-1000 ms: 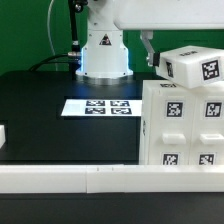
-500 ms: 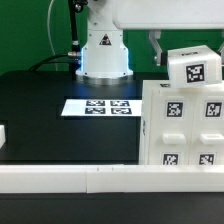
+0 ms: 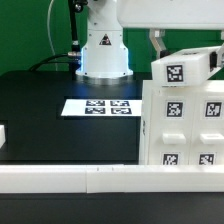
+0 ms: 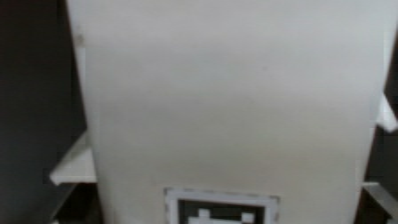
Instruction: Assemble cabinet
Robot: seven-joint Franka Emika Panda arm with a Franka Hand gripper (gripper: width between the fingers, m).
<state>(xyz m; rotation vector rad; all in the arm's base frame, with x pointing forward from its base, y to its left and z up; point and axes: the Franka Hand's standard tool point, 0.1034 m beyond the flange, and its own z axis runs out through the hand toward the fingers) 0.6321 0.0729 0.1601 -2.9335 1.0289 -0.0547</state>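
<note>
Black tabletop (image 3: 60,125), green backdrop behind, white arm base parked at the back. Spotted the marker board (image 3: 98,106) lying flat mid-table and a long white rail (image 3: 70,178) running along the front edge. Also caught a small white piece (image 3: 3,135) poking in at the exterior view's left, well apart from everything else.

Found the cabinet (image 3: 185,130) standing on the exterior view's right, just behind the rail, tags all over its face. Big, boxy, upright. Right on top of it, saw a tagged white block (image 3: 180,72) sitting level but turned askew, either touching the cabinet's top edge or hanging just above it. Couldn't tell which from that angle.

Had the gripper (image 4: 228,130) clamped around that block. Saw one dark finger (image 3: 157,45) pressed against the block's side in the exterior view. Got nothing but white panel filling the gap between the jaws in the wrist view, with a tag at one end. So: grasping the block, definitely not let go.

Judged it somewhere around the middle of the job. Main body up, one piece brought to the top but not fully seated yet. Probably left to do: keep turning the block, settle it into place, release, then deal with the small piece over on the left. No clue whether anything sat inside the case already, hidden from both cameras.
</note>
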